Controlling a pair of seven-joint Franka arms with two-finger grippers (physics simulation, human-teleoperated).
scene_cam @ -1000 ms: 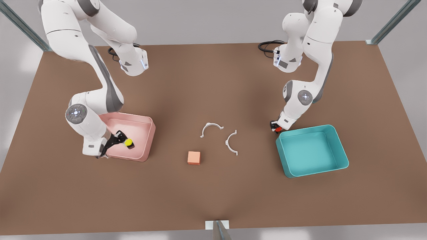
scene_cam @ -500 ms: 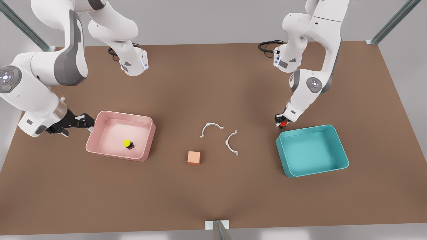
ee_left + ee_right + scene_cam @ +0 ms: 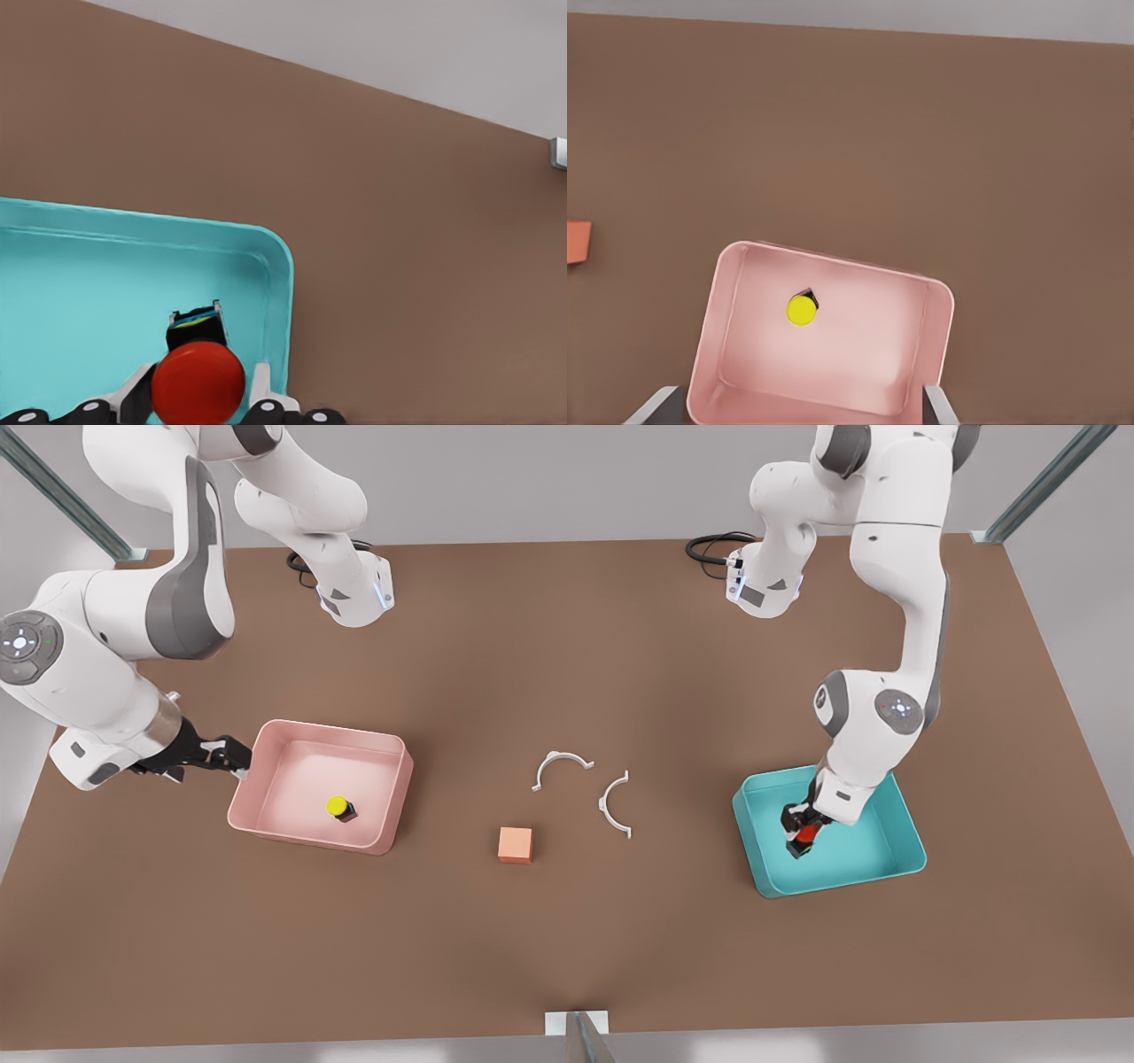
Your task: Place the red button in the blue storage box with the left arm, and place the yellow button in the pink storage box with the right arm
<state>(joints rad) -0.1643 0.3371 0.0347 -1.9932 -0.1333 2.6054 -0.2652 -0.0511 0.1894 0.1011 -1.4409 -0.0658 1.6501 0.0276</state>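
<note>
Brown and matte, the bench (image 3: 567, 921) lies under pale grey walls, with both arms reaching down from its far edge.

At the front view's right, the left end effector (image 3: 801, 834) reaches down inside the blue storage box (image 3: 899, 849), its fingers (image 3: 261, 387) pinching the red button (image 3: 804, 835) by its cap. In the left wrist view the round red cap sits between the fingertips, over the teal floor and close to one rounded corner of the box.

At the front view's left, the right end effector (image 3: 232, 763) hangs just beside the outer wall of the pink storage box (image 3: 266, 825), its fingers (image 3: 660, 407) spread apart with nothing between them. In the right wrist view the two fingertips frame the near corners of the pink box. The yellow button (image 3: 337, 807) stands upright on the floor of that box, cap up, apart from the walls.

Between the two boxes, an orange cube (image 3: 516, 844) rests on the bench, and two white curved brackets (image 3: 562, 768) lie near each other just beyond it.
</note>
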